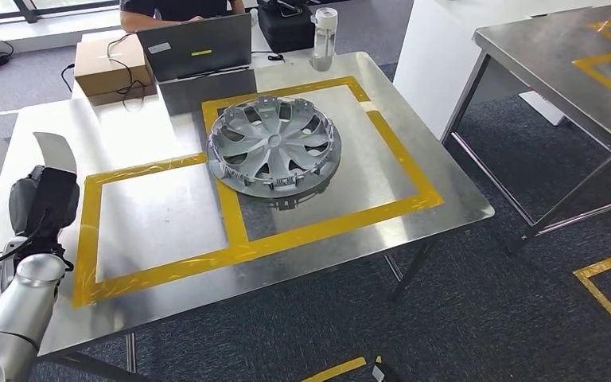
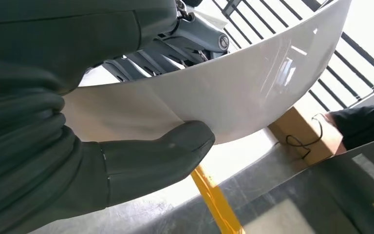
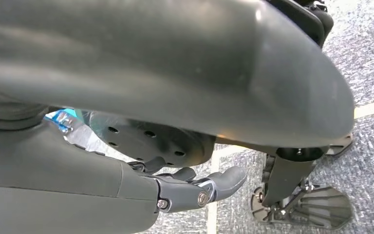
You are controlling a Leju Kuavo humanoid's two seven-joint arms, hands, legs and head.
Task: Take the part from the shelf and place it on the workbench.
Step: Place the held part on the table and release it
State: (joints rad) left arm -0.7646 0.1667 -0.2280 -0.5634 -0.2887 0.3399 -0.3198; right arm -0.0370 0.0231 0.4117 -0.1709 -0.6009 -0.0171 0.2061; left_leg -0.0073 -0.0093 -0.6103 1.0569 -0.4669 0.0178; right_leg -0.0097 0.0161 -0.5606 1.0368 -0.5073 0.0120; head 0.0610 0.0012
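At the worktop's [image 1: 167, 274] near left, my left hand [image 1: 41, 203] pinches the white part [image 2: 233, 92], ready for placing; right hand [image 3: 195, 187] hangs slack, holding nothing.

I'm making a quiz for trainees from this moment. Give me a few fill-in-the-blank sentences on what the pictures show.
1. The left hand holds a curved ____ panel.
2. The wheel cover lies on the workbench inside a square of ____ tape.
3. A cardboard box sits beside the open ____ at the table's far edge.
4. The right hand holds ____.

Missing words: white; yellow; laptop; nothing
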